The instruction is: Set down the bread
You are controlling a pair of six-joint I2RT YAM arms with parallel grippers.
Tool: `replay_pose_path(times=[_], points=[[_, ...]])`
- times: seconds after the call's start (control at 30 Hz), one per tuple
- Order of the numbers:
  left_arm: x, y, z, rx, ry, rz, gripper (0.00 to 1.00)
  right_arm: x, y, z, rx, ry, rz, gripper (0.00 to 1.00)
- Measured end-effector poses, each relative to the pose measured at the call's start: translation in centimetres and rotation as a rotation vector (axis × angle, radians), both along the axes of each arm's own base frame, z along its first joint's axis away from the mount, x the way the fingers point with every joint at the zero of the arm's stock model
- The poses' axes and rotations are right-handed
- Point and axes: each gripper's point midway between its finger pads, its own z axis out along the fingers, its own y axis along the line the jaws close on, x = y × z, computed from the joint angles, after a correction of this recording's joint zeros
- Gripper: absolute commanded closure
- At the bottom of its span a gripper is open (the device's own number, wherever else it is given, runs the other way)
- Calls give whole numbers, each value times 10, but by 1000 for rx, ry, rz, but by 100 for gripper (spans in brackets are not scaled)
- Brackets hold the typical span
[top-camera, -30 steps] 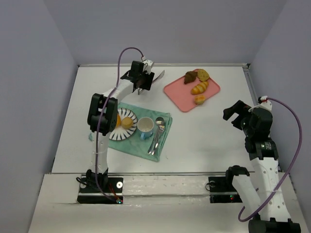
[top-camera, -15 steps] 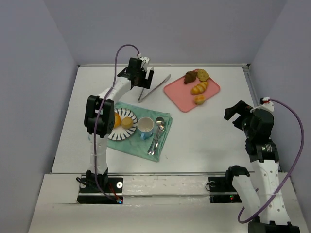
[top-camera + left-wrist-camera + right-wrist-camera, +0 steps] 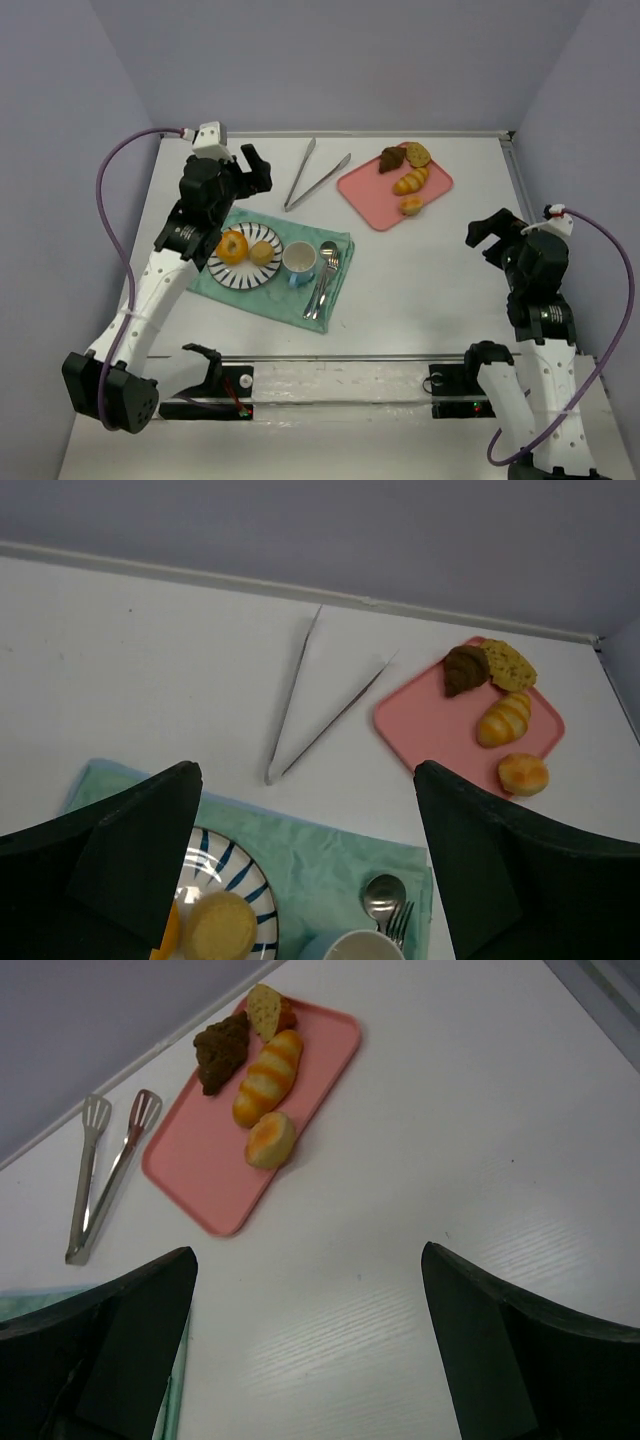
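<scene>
L gripper (image 3: 248,175): held above the far-left part of the table, just beyond the far edge of the cloth. Claw wide, nothing btwn the fingers (confirmed in wrist view).

Green cloth (image 3: 290,300): laid left of ctr, skewed to the table edges. On it, L to R:
- striped plate (image 3: 245,280) w/ an orange and a pale roll (image 3: 262,252), side by side, touching or nearly so;
- cup (image 3: 299,262), upright, just beside the plate;
- spoon and fork (image 3: 325,275), lying together by the cloth's right edge.

Tongs (image 3: 312,172): flat on bare table near the far edge, approx. ctr, arms spread, btwn L gripper and tray. Not gripped.

Pink tray (image 3: 365,195): near the far edge, right of ctr, skewed. Holds four pcs: dark croissant (image 3: 392,159) and seeded slice (image 3: 417,154) at its far end, touching; striped long roll (image 3: 410,181) mid-tray; small round bun (image 3: 410,206) toward the near end.

R gripper (image 3: 492,235): above the right edge, mid-depth, well apart from the tray. Claw wide, empty.
</scene>
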Motion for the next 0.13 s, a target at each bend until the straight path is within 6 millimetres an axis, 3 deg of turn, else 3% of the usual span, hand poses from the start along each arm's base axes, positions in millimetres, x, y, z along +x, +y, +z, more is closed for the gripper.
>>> replay_pose_path(times=[0.13], points=[[-13, 14, -36, -7, 83, 72, 1, 0, -1, 5, 0, -23, -8, 0]])
